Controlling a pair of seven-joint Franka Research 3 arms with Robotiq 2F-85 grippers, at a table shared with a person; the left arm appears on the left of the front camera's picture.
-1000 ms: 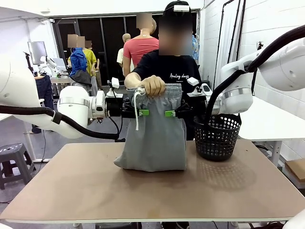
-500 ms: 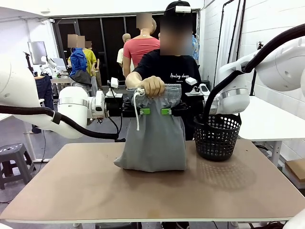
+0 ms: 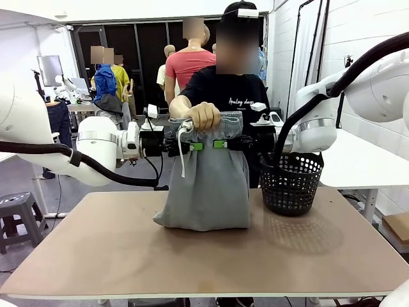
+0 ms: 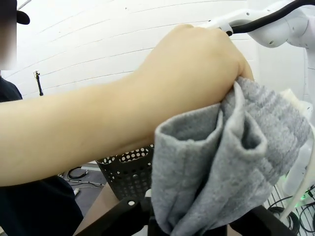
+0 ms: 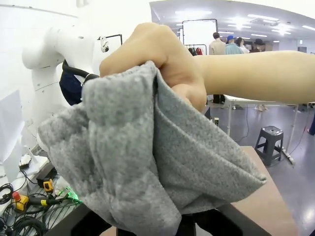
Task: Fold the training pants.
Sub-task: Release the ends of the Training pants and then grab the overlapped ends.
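You have a light brown tabletop [image 3: 128, 249] in front of you, in a busy workshop with white walls and other people farther back. A person in a black T-shirt stands at the far side, and the person's hand [image 3: 204, 115] grips the gathered waistband of the light grey soft jersey training pants [image 3: 208, 185], holding them up so the lower end bunches on the table near its far edge. The white drawstring cord [image 3: 182, 150] hangs from under the fist down the front of the cloth.

Your left gripper [image 3: 192, 146] comes in level from the left, just under the hand; its green pads sit at the cloth's upper part. Your right gripper [image 3: 222, 144] meets it from the right at the same height. From the front you cannot tell whether either one is spread or pinching the fabric, and in both wrist views the bunched grey cloth hides the fingertips.

In the left wrist view the fist [image 4: 197, 69] clamps the ribbed waistband. A black plastic mesh basket [image 3: 291, 182] stands on the table just right of the pants, under the right arm.
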